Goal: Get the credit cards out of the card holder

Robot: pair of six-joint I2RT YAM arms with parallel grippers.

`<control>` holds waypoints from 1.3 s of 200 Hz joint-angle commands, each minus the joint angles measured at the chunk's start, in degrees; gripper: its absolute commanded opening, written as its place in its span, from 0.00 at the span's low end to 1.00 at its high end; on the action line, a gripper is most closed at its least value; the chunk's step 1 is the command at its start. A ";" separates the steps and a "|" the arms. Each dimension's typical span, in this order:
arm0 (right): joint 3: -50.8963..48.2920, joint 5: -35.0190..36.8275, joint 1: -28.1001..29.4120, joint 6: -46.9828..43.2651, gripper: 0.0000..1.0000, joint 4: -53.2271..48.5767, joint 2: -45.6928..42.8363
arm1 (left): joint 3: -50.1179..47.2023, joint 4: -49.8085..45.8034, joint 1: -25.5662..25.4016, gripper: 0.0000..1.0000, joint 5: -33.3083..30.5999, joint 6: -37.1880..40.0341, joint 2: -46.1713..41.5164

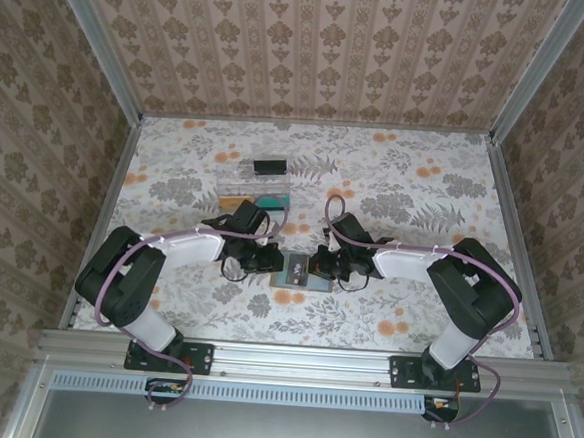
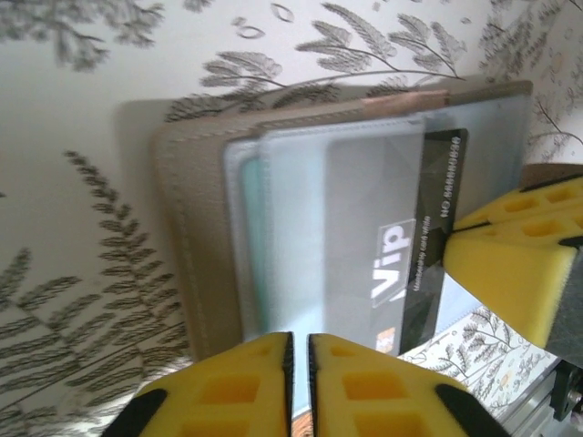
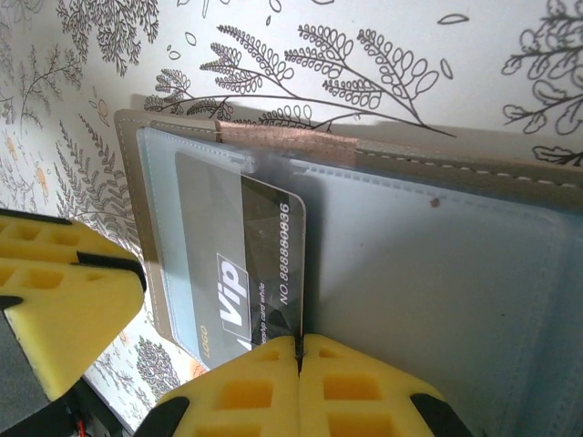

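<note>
Yellow foam right end effector (image 3: 299, 350) pinches glossy black card (image 3: 246, 264); left end effector (image 2: 298, 350) closing at taupe holder (image 2: 191, 237).

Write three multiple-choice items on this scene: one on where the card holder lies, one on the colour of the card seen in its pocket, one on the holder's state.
1. The card holder lies:
A) between the left gripper and the right gripper
B) against the back wall
C) beside the left arm's base

2. The credit card poking from its pocket is:
A) red
B) black with white lettering
C) green

3. The card holder is:
A) folded shut
B) open, pockets up
C) standing on edge

Key:
1 A, the top view shows it between the two arms' tips.
2 B, both wrist views show a black card marked Vip.
3 B, its clear pockets face the wrist cameras.
</note>
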 commanded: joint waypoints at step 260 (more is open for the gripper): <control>-7.56 -2.09 -6.69 -4.49 0.04 -2.42 -7.49 | -0.27 -1.52 1.53 0.02 0.60 1.14 1.58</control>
